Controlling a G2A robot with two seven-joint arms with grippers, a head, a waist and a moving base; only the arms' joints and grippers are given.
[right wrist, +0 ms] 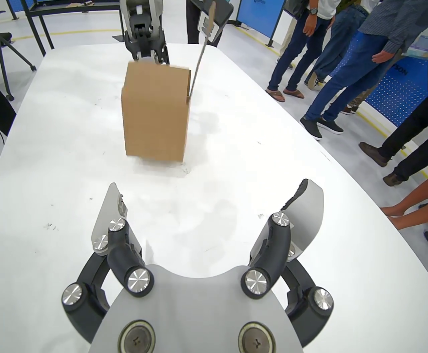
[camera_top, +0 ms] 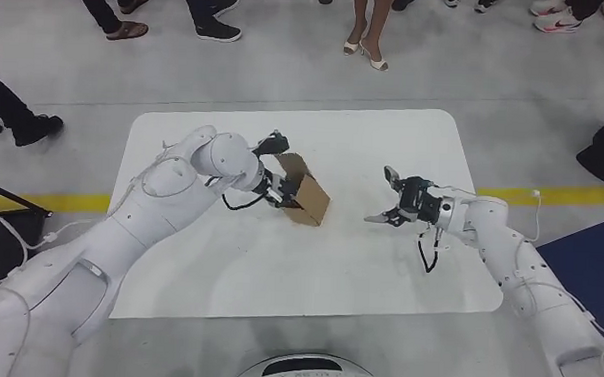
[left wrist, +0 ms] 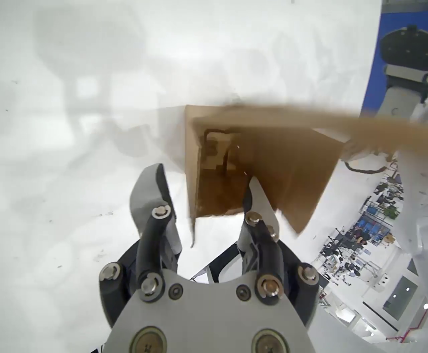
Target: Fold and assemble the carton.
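Left jaws parted astride carton (camera_top: 308, 196) wall, right jaws spread wide above table (camera_top: 379, 281)

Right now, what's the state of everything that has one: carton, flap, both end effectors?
carton: erected, standing on the table, top not closed.
flap: standing up, not folded in.
left end effector: open, straddling the carton's top edge.
right end effector: open, empty, over the table, apart from the carton.
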